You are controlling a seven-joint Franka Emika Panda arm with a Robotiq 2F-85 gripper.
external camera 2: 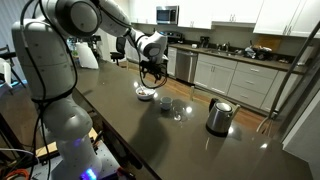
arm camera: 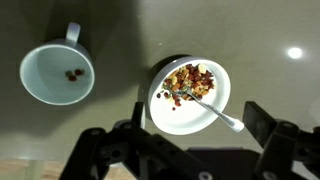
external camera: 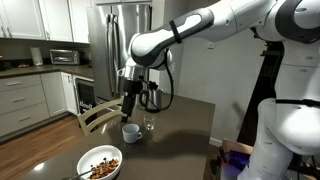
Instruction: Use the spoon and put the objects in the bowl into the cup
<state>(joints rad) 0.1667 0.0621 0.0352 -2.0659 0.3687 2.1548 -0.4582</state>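
Your end effector [external camera: 129, 108] hangs above the dark worktop [external camera: 185, 125], jaws spread wide, nothing held.

- Wrist view: the wide shallow white bowl [arm camera: 165, 115] sits near the middle, between the fingers.
- Heap of small brown and reddish bits [arm camera: 188, 80] lies against the bowl's far side.
- Thin silver metal spoon [arm camera: 215, 108] lies in the bowl, scoop end in the heap, handle crossing the rim.
- Small squat white cup [arm camera: 40, 80] stands apart from the bowl, upright, with a few brown bits [arm camera: 73, 74] on its bottom.
- Small clear glass [external camera: 148, 124] stands just beside the cup.
- Steel kettle [external camera 2: 220, 116] stands well apart.
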